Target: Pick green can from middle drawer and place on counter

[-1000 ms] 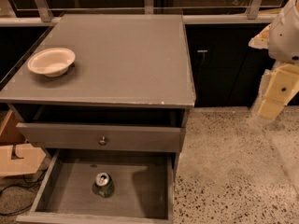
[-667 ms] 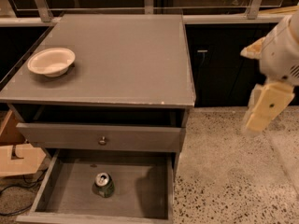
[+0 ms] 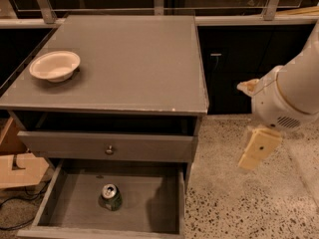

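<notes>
The green can [image 3: 110, 197] stands upright on the grey floor of the open middle drawer [image 3: 149, 205], left of its centre, its silver top and pull tab facing up. The counter [image 3: 129, 59] is the flat grey top of the cabinet above it. My gripper [image 3: 255, 153] is a cream-coloured part hanging below the white arm at the right. It is over the speckled floor, to the right of the cabinet, above and well right of the can. It holds nothing that I can see.
A white bowl [image 3: 55, 65] sits on the counter's left side. A shut drawer front with a round knob [image 3: 108, 150] overhangs the back of the open drawer. Wooden pieces [image 3: 15, 168] lie left of the cabinet. Dark cabinets [image 3: 224, 68] stand behind the arm.
My arm and gripper have moved left and down, closer to the cabinet's right side. The can, the drawer and the bowl have not moved.
</notes>
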Controlling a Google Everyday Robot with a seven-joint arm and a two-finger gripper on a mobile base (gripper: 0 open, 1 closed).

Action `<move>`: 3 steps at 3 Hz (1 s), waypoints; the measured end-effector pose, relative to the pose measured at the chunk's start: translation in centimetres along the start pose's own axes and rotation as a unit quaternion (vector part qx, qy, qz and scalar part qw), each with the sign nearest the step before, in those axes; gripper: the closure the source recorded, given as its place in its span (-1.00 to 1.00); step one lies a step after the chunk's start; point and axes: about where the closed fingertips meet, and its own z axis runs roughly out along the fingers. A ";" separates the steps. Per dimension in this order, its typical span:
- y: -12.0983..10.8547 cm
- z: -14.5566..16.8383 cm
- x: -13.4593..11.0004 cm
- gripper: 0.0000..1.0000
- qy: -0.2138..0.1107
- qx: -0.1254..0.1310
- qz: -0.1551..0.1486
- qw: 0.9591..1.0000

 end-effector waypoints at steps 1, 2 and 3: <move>2.0 1.7 -0.6 -1.00 -0.002 -0.018 -0.003 1.000; 4.2 4.4 -1.2 -1.00 -0.009 -0.039 -0.002 0.999; 6.4 7.3 -1.7 -1.00 -0.017 -0.066 -0.005 0.998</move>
